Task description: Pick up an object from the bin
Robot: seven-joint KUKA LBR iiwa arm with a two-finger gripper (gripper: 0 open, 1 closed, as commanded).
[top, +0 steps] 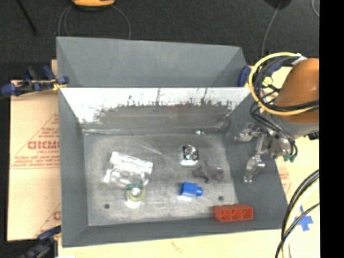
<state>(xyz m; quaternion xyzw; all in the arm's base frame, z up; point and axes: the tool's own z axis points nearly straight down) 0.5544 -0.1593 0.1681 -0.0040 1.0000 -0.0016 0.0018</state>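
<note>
Your gripper (251, 171) hangs by the bin's (145, 63) right wall near a red brick (233, 213), seemingly pre-pick; whether spread or pressed together, you cannot tell.

You can read no text, label or number on anything in the bin (161, 219), neither on the red block (233, 213) below the gripper (249, 176) nor on the blue piece (190, 190) to its left.
</note>
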